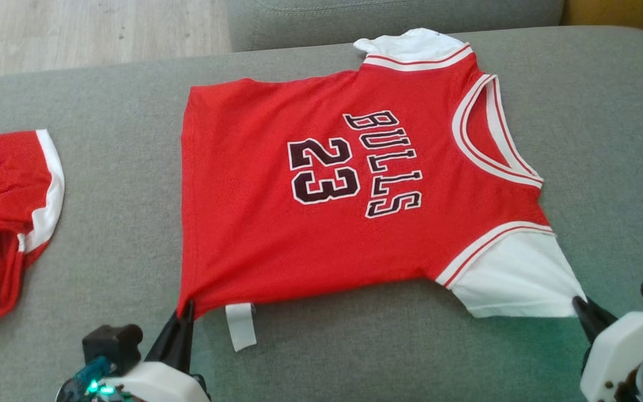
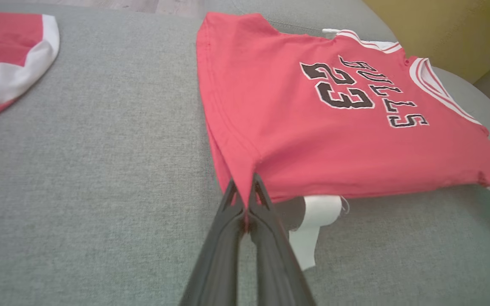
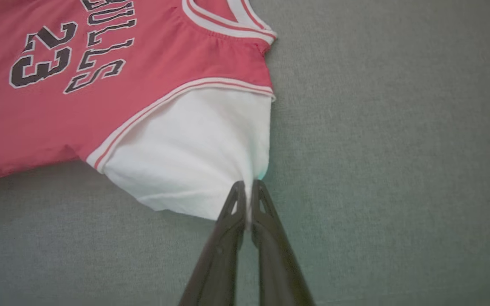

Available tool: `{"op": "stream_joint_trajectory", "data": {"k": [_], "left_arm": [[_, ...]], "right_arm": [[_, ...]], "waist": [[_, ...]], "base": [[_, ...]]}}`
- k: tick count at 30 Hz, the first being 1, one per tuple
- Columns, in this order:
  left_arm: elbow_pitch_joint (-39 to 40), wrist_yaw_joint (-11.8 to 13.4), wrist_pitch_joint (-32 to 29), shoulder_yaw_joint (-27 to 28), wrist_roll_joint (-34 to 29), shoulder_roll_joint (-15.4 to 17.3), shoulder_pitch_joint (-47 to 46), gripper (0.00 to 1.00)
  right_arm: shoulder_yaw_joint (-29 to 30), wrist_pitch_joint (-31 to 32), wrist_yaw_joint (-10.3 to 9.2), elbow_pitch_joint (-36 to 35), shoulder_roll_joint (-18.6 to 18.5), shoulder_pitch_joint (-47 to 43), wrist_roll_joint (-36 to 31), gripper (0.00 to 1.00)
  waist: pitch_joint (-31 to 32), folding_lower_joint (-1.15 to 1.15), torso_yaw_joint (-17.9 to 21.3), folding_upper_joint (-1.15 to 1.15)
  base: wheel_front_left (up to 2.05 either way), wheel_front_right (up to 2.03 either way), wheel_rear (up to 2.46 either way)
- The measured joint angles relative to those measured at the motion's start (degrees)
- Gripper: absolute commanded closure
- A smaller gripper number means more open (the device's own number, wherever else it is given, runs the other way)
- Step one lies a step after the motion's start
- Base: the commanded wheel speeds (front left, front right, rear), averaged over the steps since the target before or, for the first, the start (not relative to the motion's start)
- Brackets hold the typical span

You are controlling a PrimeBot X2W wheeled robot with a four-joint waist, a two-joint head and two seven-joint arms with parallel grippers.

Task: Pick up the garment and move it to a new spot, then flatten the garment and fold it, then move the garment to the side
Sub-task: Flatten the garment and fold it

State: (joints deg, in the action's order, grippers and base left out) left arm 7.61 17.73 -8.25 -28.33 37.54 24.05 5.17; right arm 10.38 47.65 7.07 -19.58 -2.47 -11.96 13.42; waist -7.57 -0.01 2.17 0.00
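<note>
Head view: garment (image 1: 254, 234) tag (image 1: 240, 326) in full view

The red jersey (image 1: 254, 240) lies spread front up on the grey cushion (image 1: 109, 234), black BULLS 23 lettering showing and the white-trimmed neck to the right. The near hem corner and white sleeve (image 1: 514, 273) tip are drawn to points. A white tag (image 1: 240, 326) trails from the near edge.

Dark tapered fingers (image 2: 219, 255) join glossy white wrist housings (image 1: 157, 385)
</note>
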Motion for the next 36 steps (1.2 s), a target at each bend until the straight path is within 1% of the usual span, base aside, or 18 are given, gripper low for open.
{"op": "stream_joint_trajectory", "data": {"k": [4,7,8,11,16,18,19,24,30,31,32,33,36], "left_arm": [[1.31,-0.05,-0.34,-0.89,-0.42,0.49,-0.15,1.00],[1.33,-0.18,0.04,-0.99,-1.25,0.51,-0.80,1.00],[1.02,-0.63,0.32,-1.01,-1.40,0.49,-1.63,1.00],[-0.33,-1.44,1.31,-0.89,-1.38,0.18,-5.66,1.00],[-3.91,-2.89,2.02,-0.12,-1.38,-1.54,-13.07,1.00],[-5.91,-3.60,2.01,-0.04,-1.38,-1.99,-15.47,1.00],[-8.11,-4.22,1.94,-0.05,-1.38,-2.54,-17.53,1.00],[-12.92,-5.20,2.13,-0.92,-2.24,-3.83,-22.23,1.00],[-17.07,-5.97,3.36,-1.27,-2.89,-5.16,-26.07,1.00],[-17.51,-6.03,3.37,-1.27,-2.89,-5.20,-26.40,0.95],[-18.05,-6.15,3.57,-1.31,-2.91,-5.28,-26.64,0.53],[-18.49,-6.13,4.15,-1.32,-3.07,-5.44,-26.81,0.00],[-19.12,-6.11,6.02,-1.30,-3.44,-6.15,-27.28,0.00]], "right_arm": [[0.45,2.45,0.00,-3.09,0.08,-0.86,0.29,1.00],[1.11,0.63,0.00,-4.03,0.11,0.95,0.20,1.00],[0.99,-0.48,0.00,-3.97,0.11,2.27,0.20,1.00],[-0.25,-3.76,0.00,-2.78,-0.24,8.61,0.16,1.00],[-2.52,-7.20,0.00,2.26,-2.85,19.63,0.25,1.00],[-3.13,-7.87,0.00,5.31,-4.08,22.96,0.38,1.00],[-4.09,-8.36,0.00,8.36,-5.26,25.68,1.10,1.00],[-6.86,-9.99,0.00,15.03,-7.42,31.92,1.80,1.00],[-9.77,-11.91,0.00,20.57,-8.64,36.72,2.74,1.00],[-10.27,-12.69,0.00,21.12,-8.95,37.15,2.76,1.00],[-10.36,-13.88,0.00,21.50,-9.05,37.54,3.09,0.27],[-10.47,-15.22,0.00,21.82,-9.06,38.00,3.58,0.00],[-11.24,-19.15,0.00,22.38,-9.07,39.55,4.66,0.00]], "waist": [[-0.29,0.01,-0.17,0.00],[-0.78,0.00,-0.11,0.00],[-0.99,0.01,-0.04,0.00],[-1.91,0.01,0.21,0.00],[-4.14,0.02,0.25,0.00],[-5.24,0.02,0.14,0.00],[-6.41,0.02,0.01,0.00],[-9.51,0.02,-0.19,0.00],[-12.40,0.03,-0.21,-0.01],[-12.68,0.02,-0.21,0.00],[-12.88,0.02,-0.23,0.00],[-13.01,0.02,-0.27,-0.01],[-12.84,0.02,-0.39,0.00]], "base": [[0.00,0.00,0.00],[0.00,0.00,0.00],[0.00,0.00,0.00],[0.00,0.00,0.00],[0.00,0.00,0.00],[0.00,0.00,0.00],[0.00,0.00,0.00],[0.00,0.00,0.00],[0.00,0.00,0.00],[0.00,0.00,0.00],[0.00,0.00,0.00],[0.00,0.00,0.00],[0.00,0.00,0.00]]}}
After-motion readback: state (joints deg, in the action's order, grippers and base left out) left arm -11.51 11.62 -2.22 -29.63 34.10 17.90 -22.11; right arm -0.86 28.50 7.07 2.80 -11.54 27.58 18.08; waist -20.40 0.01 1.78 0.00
